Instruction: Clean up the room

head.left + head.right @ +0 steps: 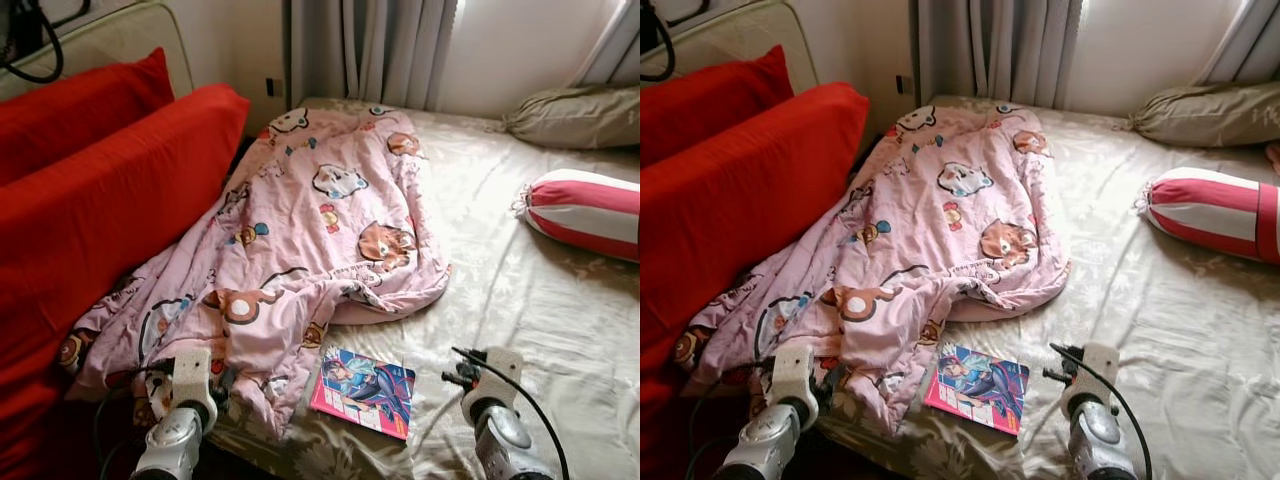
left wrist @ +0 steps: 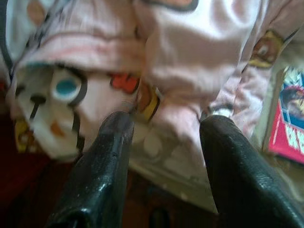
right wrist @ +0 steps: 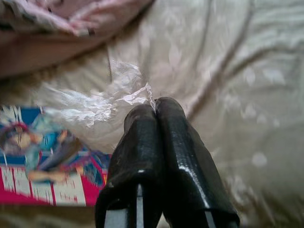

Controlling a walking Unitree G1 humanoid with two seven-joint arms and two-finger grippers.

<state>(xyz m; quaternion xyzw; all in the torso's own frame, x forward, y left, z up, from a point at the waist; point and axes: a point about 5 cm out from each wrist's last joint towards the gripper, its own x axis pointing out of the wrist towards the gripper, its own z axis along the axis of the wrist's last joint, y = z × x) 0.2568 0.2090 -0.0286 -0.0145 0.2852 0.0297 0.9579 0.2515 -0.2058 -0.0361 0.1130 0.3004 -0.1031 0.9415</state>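
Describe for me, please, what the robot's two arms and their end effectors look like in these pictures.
Both arms are silver metal with rounded joints and a pale, boxy wrist block. A black cable loops along the right arm, and dark cables trail beside the left arm. The left end effector and the right end effector each have two long, glossy black fingers with rounded tips.

The pink blanket (image 1: 300,240) covers part of the bed sheet (image 1: 520,290). The striped bolster (image 1: 585,212) and the red cushions (image 1: 90,200) are cut off by the picture's edge. The book cover is too blurred to read.
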